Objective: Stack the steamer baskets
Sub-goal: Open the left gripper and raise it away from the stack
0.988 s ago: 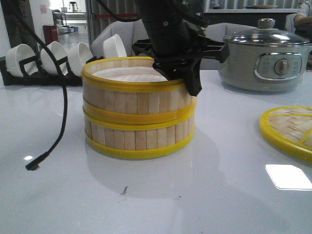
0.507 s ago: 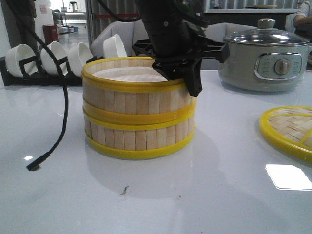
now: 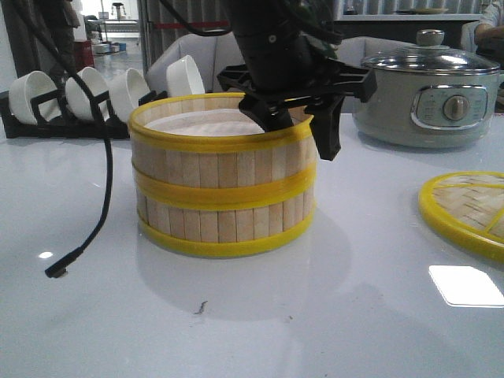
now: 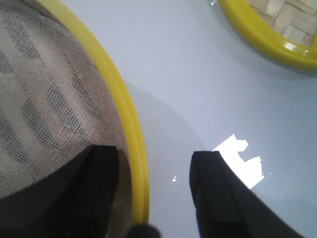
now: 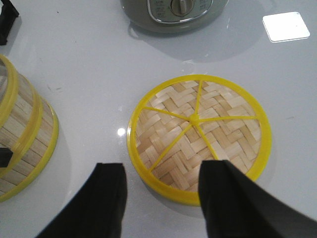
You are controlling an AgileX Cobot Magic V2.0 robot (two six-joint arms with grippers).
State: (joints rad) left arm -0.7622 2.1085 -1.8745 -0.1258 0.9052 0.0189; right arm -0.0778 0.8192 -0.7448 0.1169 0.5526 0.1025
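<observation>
Two steamer baskets stand stacked at the middle of the table, the upper basket [image 3: 213, 161] resting on the lower one [image 3: 224, 224]. My left gripper [image 3: 303, 135] is open and straddles the upper basket's right rim. One finger hangs inside over the pale liner [image 4: 44, 99]; the other finger [image 3: 327, 138] is outside, apart from the wall. In the left wrist view the yellow rim [image 4: 126, 106] runs between the jaws of the left gripper [image 4: 156, 154], touching neither. My right gripper [image 5: 163, 171] is open and empty above the table by the woven lid [image 5: 198, 129].
The flat woven lid [image 3: 465, 209] lies at the right edge. A grey electric pot [image 3: 429, 94] stands behind it at the back right. White bowls on a black rack [image 3: 87, 90] line the back left. A black cable [image 3: 94, 213] hangs down to the table left of the stack.
My left gripper's jaws have opened, the outer finger swinging right off the upper basket's wall. The upper basket has settled slightly to the left on the lower one.
</observation>
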